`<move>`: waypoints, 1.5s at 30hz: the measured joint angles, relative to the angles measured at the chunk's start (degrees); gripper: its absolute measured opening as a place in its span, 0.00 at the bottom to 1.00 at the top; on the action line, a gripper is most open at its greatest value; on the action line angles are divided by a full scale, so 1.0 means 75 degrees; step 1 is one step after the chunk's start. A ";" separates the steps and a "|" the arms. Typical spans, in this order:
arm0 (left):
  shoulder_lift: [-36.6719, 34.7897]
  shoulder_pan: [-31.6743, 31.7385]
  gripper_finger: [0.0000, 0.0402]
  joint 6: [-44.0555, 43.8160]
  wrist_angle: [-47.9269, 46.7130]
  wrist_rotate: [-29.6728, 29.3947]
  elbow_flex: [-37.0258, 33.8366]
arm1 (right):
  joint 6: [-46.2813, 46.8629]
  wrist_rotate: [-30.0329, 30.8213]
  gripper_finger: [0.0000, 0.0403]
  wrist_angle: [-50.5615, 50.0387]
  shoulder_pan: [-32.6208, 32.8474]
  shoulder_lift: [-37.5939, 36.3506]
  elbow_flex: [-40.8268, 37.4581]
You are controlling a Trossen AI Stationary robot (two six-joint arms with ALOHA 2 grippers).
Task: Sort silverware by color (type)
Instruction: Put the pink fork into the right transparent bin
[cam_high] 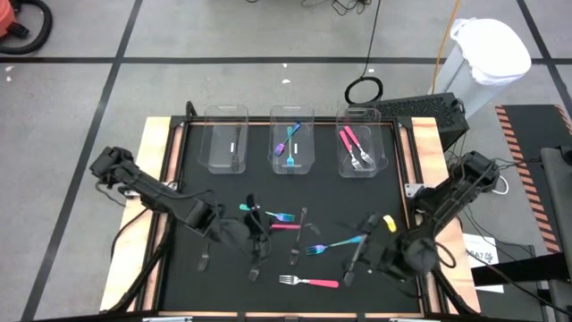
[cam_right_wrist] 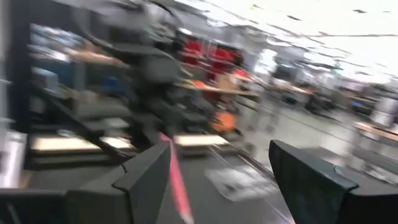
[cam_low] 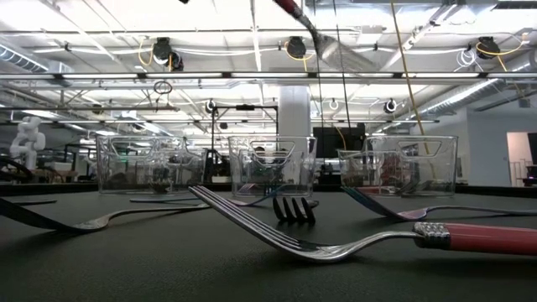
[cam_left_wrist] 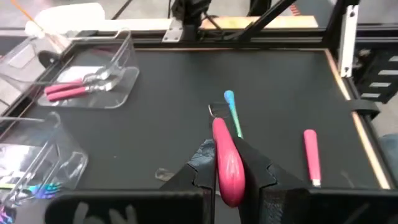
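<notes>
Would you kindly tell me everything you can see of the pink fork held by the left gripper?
The pink fork has a glossy pink, plastic-looking handle, rounded at its end. The left gripper is shut on the handle, a dark finger pressing each side. The handle end points back toward the wrist camera; the head points forward, mostly hidden behind the handle, with only a bit of silver showing. It sits over the black mat, left of centre; whether it is lifted clear cannot be told.

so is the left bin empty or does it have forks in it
Empty of forks: the left bin shows none from above, only a pale mark, while the middle bin and right bin hold forks.
</notes>
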 joint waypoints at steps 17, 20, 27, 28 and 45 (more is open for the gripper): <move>0.0079 0.0192 0.08 -0.0008 -0.0244 0.0857 0.0000 | 0.4434 -0.5233 0.66 -0.6127 -0.2562 0.0059 0.1244; 0.0079 0.0195 0.08 -0.0008 -0.0238 0.0856 0.0000 | 0.4571 -0.5992 0.66 -0.6126 -0.2852 0.0249 0.1244; 0.0082 0.0192 0.08 -0.0005 -0.0258 0.1080 0.0000 | 0.4859 -0.6282 0.66 -0.6122 -0.3306 0.0664 0.1244; 0.0082 0.0194 0.08 -0.0005 -0.0258 0.1082 0.0000 | 0.4888 -0.6445 0.66 -0.6118 -0.3363 0.0708 0.1244; 0.0082 0.0213 0.08 0.0017 -0.0454 0.1044 0.0000 | 0.4928 -0.7265 0.25 -0.6033 -0.3740 0.1037 0.1239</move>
